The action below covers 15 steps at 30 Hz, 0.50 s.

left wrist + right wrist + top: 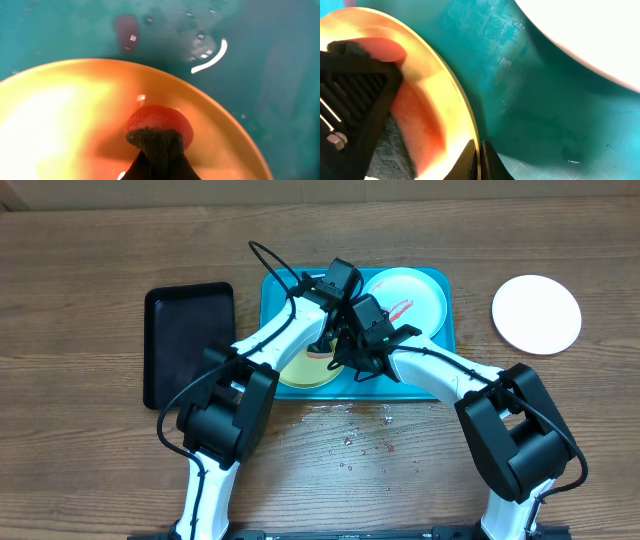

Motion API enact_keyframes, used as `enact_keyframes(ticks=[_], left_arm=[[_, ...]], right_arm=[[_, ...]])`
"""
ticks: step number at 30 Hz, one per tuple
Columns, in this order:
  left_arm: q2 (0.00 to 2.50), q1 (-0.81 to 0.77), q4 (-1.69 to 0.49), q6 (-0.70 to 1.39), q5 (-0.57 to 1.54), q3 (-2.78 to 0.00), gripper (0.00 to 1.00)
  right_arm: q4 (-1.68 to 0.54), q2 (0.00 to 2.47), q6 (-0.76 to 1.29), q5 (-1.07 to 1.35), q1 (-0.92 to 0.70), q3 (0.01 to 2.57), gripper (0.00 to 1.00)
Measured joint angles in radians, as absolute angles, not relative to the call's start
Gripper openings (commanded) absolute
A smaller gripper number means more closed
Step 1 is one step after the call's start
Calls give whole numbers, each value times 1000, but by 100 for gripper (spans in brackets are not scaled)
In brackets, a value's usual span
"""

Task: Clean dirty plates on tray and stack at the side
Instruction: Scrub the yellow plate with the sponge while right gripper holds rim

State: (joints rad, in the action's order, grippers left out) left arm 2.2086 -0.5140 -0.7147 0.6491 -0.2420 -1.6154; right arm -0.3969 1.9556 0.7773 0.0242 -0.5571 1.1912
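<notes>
Both claws work on the yellow plate (298, 372) in the tray (445, 330)

The left claw (322, 345) is clamped on a sponge (159, 125), red with a dark scouring face, and presses it onto the yellow plate, which lies in the tray's near left part. The right claw (479, 160) is pinched together on that plate's rim. The mint plate (410, 290) sits in the tray's far right part with red smears on it. The white plate (536, 314) lies on the bench (100, 260), well apart to the right of the tray. A black tray (185, 345) is to the left, and drops (350, 440) speckle the bench in front
</notes>
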Motion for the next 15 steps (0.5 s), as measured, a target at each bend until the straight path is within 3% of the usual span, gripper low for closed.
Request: enact_keyframes(ticks=[15], left_arm=[[2207,-392,-771,638,-326,-1611,4]], right_arm=[[-387,1956,778,19,-559,1191,4]])
